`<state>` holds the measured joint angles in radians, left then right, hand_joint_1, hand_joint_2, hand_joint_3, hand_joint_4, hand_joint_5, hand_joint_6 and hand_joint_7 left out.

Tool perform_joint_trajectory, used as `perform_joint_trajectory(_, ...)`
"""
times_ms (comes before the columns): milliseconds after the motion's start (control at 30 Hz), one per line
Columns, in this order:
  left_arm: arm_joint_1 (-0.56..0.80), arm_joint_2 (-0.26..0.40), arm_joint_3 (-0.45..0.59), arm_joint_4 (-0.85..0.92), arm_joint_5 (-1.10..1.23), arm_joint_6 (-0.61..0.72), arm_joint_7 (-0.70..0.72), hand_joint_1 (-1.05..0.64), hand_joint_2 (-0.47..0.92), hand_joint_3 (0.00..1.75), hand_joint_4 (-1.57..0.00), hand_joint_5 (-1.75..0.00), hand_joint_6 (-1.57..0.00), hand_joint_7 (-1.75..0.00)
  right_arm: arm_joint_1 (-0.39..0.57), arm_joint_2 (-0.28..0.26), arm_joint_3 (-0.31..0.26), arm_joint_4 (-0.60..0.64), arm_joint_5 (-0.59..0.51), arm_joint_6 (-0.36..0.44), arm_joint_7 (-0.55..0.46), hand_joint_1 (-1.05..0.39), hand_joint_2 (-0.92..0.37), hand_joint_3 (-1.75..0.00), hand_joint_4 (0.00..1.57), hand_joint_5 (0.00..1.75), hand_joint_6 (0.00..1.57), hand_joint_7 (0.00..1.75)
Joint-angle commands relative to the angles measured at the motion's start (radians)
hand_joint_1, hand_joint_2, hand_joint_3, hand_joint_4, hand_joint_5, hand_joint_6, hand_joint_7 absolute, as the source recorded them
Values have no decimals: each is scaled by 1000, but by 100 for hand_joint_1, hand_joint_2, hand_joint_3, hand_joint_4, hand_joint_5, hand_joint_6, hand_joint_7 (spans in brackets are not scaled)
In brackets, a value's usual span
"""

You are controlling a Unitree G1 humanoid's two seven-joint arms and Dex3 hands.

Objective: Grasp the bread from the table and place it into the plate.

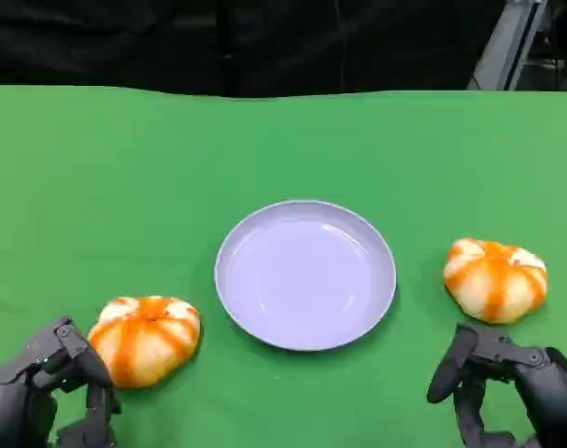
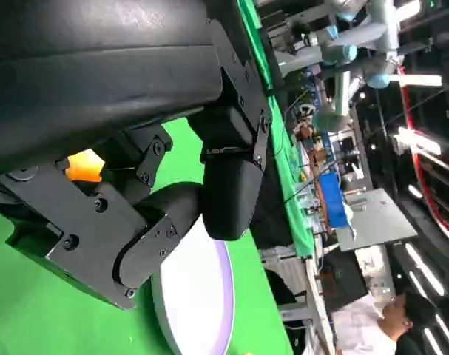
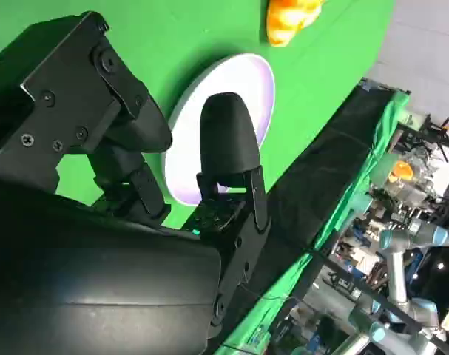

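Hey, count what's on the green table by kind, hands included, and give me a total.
Bread: 2, left bread and right bread
Plate: 1, plate, nothing on it
Hands: 2, left hand and right hand, both holding nothing
Total: 5
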<state>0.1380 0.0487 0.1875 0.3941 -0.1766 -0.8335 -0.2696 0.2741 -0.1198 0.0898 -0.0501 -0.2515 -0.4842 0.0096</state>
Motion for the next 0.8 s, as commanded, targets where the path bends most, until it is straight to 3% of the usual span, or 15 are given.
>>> perform_joint_trajectory(33, -5, 17, 8, 5, 6, -8, 14, -28, 53, 134, -86, -175, -72, -174, -9, -7, -8, -4, 0, 0, -11, 14, -25, -160, 87, 175, 79, 147)
perform_joint_trajectory(333, -7, 19, 8, 4, 15, -2, 23, -27, 49, 140, -87, -175, -74, -175, -22, -11, -8, 4, -1, -9, -8, 15, -25, -160, 87, 174, 80, 147)
perform_joint_trajectory(667, 0, 28, 6, -3, 8, -9, 15, -24, 55, 133, -86, -175, -71, -175, -7, -6, -3, -17, -2, -3, -7, 13, -25, -160, 87, 175, 81, 147)
perform_joint_trajectory(733, 5, 25, 4, -14, 8, 0, 18, -24, 52, 138, -75, -174, -68, -166, -6, -6, -1, -20, -5, -4, -8, 12, -25, -161, 87, 175, 81, 147)
perform_joint_trajectory(800, 9, 28, 5, -22, 24, -1, 25, -28, 54, 128, -65, -163, -64, -149, -3, -4, 0, -26, -8, 1, -10, 12, -24, -161, 87, 175, 81, 147)
